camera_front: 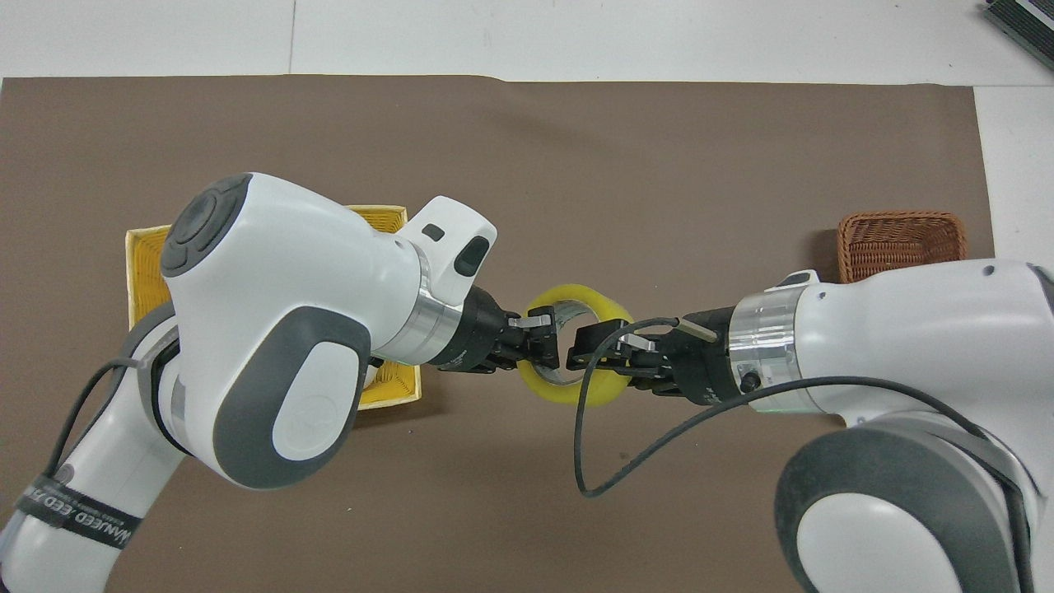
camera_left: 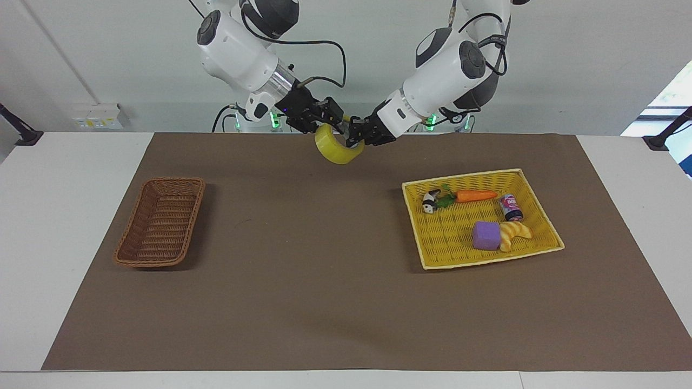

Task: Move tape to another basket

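In the facing view, at upper centre of the frame, the left gripper (camera_left: 354,138) gripped the tape (camera_left: 336,149) in the air, evidently presenting it to the right gripper (camera_left: 332,120), whose fingers' state could not be told. The brown basket (camera_left: 160,222) at the frame's left looked empty; the yellow tray (camera_left: 432,254) held a carrot (camera_left: 476,195) and a purple cube (camera_left: 486,235).

In the overhead view, both grippers met at the tape (camera_front: 576,387) mid-frame.

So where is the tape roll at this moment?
The tape is up in the air between the left gripper and right gripper, over the brown mat.
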